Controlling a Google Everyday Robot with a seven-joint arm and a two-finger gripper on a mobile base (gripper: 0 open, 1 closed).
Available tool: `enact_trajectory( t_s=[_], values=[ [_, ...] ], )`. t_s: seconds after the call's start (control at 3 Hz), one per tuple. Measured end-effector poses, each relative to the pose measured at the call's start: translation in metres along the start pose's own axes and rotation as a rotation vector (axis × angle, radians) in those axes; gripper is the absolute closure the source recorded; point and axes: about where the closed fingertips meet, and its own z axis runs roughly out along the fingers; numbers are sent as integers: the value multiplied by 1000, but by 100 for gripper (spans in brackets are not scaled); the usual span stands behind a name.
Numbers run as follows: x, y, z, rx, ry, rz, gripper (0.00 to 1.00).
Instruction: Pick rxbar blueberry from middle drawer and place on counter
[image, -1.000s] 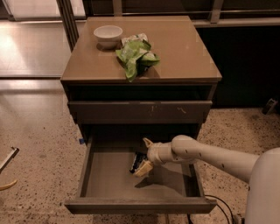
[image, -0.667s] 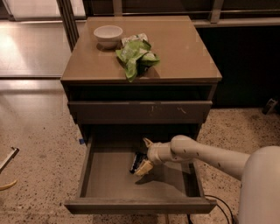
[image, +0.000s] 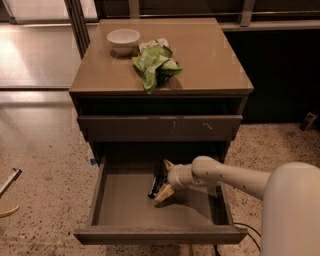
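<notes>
The rxbar blueberry is a small dark bar lying on the bottom of the open middle drawer, right of its centre. My gripper reaches into the drawer from the right and sits low over the bar. Its two pale fingers are spread, one beyond the bar and one on its near side, with the bar between them. The bar rests on the drawer floor. The counter is the glossy tan top of the cabinet above.
A white bowl and crumpled green snack bags sit on the counter's left and middle. A shut drawer with a scuffed front is directly above the open one. My arm crosses the drawer's right wall.
</notes>
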Motion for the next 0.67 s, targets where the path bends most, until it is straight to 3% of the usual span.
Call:
enact_trajectory(
  t_s=[0.67],
  values=[
    [19, 6, 20, -1, 84, 20, 0]
  ],
)
